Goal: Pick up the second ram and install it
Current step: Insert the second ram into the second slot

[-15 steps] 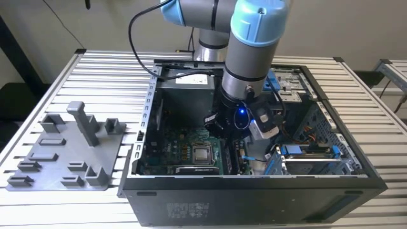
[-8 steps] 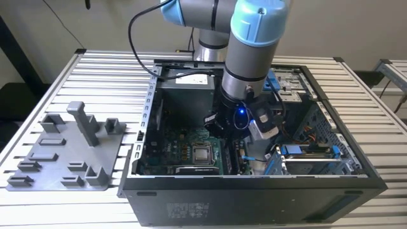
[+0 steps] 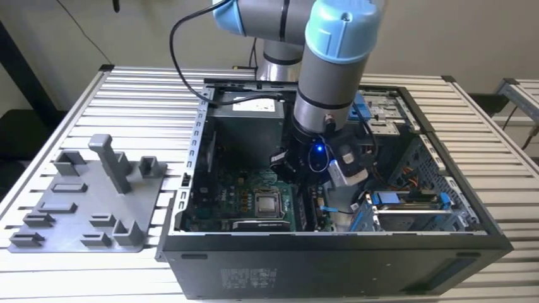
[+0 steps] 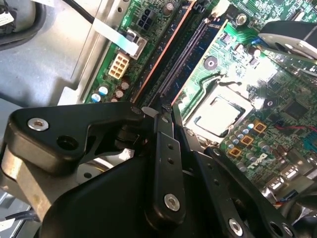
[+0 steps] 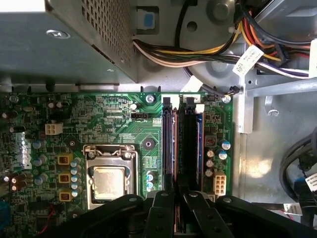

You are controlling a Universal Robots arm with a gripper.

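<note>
My gripper [image 3: 319,189] reaches down inside the open computer case [image 3: 194,158], over the memory slots of the green motherboard [image 5: 99,114]. Two long dark sticks stand edge-on side by side there. The second ram [image 5: 190,144] is the dark bluish one, nearer to the processor socket [image 5: 109,181]. It runs straight in between my fingertips [image 5: 166,198], which are drawn close around its upper edge. In the second wrist view the same stick [image 4: 190,54] leads into the gripper [image 4: 159,108]. The neighbouring stick [image 5: 173,144] shows a brownish top edge.
A grey power supply box [image 5: 64,39] and a bundle of coloured cables [image 5: 198,49] lie close beyond the slots. Drive bays with blue clips [image 3: 413,199] stand on the exterior view's right. A grey fixture plate [image 3: 93,196] with upright pegs lies outside the case on the exterior view's left.
</note>
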